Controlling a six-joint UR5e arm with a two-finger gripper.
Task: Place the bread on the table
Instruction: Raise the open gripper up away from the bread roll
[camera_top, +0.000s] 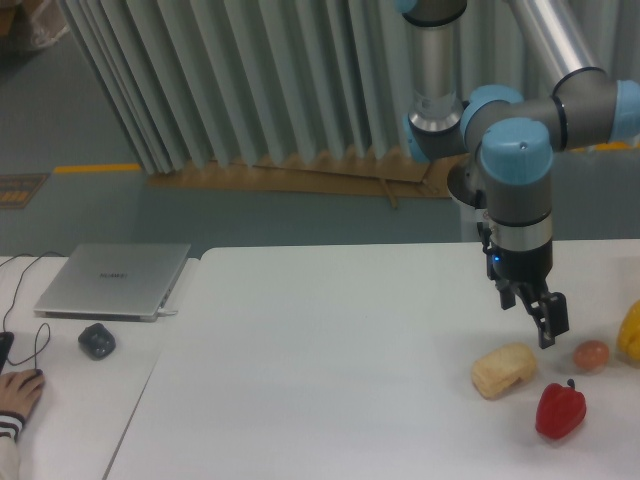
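Fixed camera: your tool (541, 321) hangs empty, fingers parted, well above and right of the bread (503, 369), which lies on the tabletop (320, 370) near the red pepper (560, 410). Retract and the fingers will stay clear of the roll.

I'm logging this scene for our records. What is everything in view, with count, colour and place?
bread: 1, golden-tan, lying on the table, right side
pepper: 1, red, right of the bread, nearer the front
small ball: 1, brown, behind the pepper
fruit: 1, yellow, right edge
laptop: 1, silver, closed, left desk
mouse: 1, dark, beside laptop
person's hand: 1, lower left
pincer: 1, black, empty, above the bread
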